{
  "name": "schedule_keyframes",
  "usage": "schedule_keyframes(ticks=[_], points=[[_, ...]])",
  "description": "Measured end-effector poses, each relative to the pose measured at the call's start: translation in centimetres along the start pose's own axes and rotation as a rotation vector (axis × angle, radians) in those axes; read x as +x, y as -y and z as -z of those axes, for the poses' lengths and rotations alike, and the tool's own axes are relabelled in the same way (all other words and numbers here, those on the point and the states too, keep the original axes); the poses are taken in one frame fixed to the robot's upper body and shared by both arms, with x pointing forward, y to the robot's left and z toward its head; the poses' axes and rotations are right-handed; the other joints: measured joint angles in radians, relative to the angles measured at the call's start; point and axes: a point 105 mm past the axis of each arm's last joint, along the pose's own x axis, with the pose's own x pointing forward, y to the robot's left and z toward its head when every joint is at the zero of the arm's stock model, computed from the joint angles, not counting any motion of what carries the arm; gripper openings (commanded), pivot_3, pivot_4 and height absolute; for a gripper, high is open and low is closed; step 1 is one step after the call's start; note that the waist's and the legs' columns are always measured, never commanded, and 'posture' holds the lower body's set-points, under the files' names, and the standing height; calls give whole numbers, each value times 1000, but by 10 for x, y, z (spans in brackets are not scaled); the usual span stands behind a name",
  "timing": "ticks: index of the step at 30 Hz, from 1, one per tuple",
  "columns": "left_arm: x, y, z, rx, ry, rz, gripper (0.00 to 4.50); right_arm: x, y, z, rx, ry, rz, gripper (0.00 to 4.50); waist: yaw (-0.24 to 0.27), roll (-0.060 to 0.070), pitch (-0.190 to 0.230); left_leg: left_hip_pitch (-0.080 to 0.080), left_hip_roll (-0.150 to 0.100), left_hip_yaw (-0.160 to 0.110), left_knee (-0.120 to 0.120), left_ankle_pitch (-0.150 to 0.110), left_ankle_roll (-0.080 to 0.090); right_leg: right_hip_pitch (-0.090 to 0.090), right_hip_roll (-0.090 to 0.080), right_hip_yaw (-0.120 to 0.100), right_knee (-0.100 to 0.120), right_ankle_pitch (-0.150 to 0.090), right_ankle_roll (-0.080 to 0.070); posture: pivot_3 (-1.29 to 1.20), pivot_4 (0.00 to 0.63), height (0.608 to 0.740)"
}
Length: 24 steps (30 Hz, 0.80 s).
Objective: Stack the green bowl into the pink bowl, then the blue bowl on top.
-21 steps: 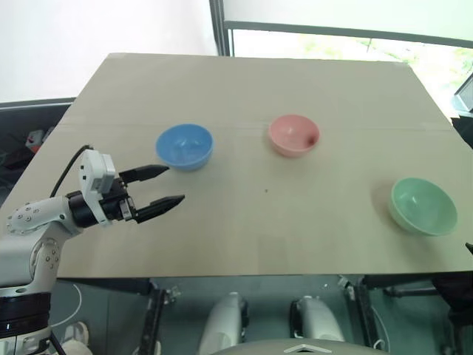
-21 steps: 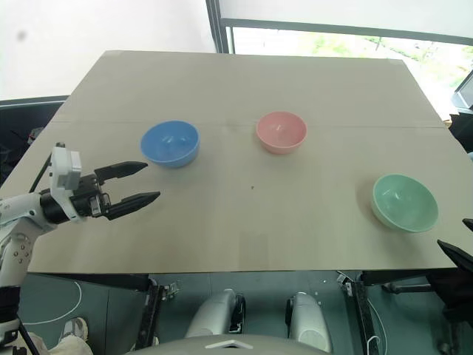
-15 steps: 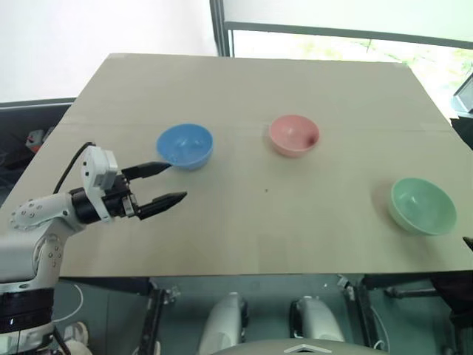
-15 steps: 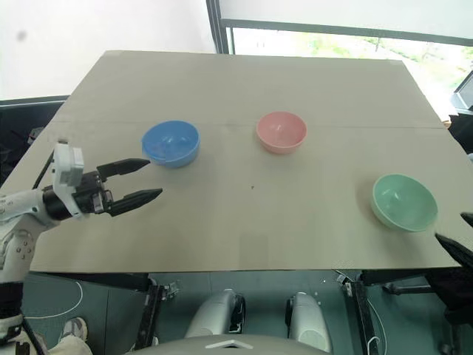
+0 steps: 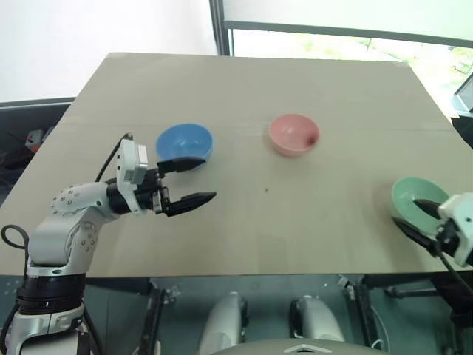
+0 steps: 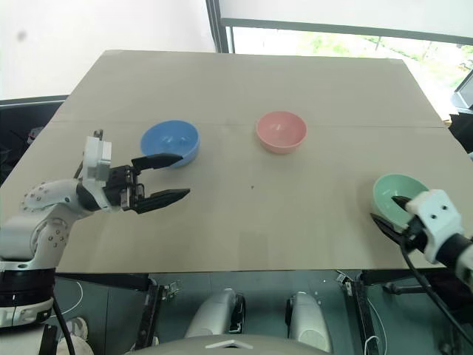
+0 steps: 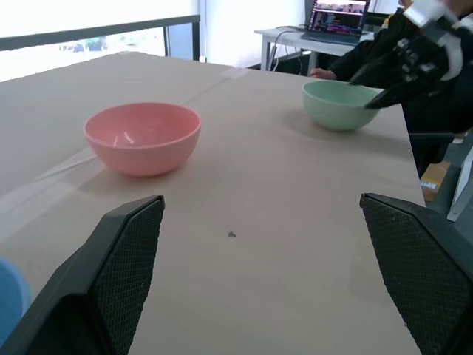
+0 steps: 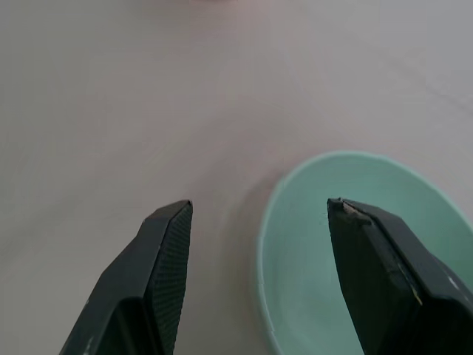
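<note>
The right claw (image 6: 403, 217) is held apart astride the green bowl's (image 6: 395, 194) near rim, apparently for gripping. The left claw (image 5: 194, 180), spread wide, is kept empty beside the blue bowl (image 5: 184, 143).

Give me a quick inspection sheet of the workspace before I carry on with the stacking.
Surface: tan table, a taped seam across it, one small dark speck near the middle.
Job's things: blue bowl, pink bowl and green bowl all apart, upright, empty, none stacked.
Clutter: nothing seen.
Grippers: left gripper open, beside the blue bowl, holding nothing; right gripper open at the green bowl's near rim, not gripping it.
Cables: black cable trailing from the right wrist.
Surroundings: window behind the table; a desk with an open laptop beyond the green bowl.
</note>
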Motion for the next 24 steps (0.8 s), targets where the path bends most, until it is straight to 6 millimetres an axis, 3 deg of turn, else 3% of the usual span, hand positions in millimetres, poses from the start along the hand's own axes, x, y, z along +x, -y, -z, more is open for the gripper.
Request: schedule_keyframes(ticks=[6, 10, 14, 18, 23, 24], points=[[6, -3, 3, -2, 9, -61, 4500, 46, -16, -46, -59, 191, -70, 3058, -2, 0, 1, 0, 0, 0, 0, 0, 0, -1, 1, 0, 0, 1, 2, 0, 150, 740], [9, 0, 6, -18, 26, -90, 4500, 84, -26, -85, -230, 300, -131, 3058, -4, 0, 1, -1, 0, 0, 1, 0, 0, -2, 1, 0, 0, 1, 2, 0, 150, 740], [-2, 5, 19, -60, -4, -121, 4500, 136, -41, -100, -397, 301, -229, 3058, -12, 0, 1, -2, 0, 1, 1, 0, 0, -3, 2, 0, 1, 1, 2, 0, 150, 740], [-10, 7, 24, -70, -29, -148, 4500, 173, -53, -117, -545, 308, -312, 3058, -24, 1, 2, -3, 0, 0, 0, 1, -1, -3, 2, -1, 1, 1, 2, 0, 150, 740], [-22, 11, 28, -74, -48, -217, 4500, 207, -50, -111, -691, 242, -334, 3058, -29, 2, 3, -6, -1, -1, -1, 1, -1, -4, 1, -3, 1, 1, 2, 0, 150, 740], [-23, 14, 28, -71, -50, -224, 4500, 210, -48, -110, -707, 229, -336, 2540, -30, 2, 3, -6, -1, -1, -1, 1, -1, -5, 1, -3, 1, 1, 2, 0, 150, 740]])
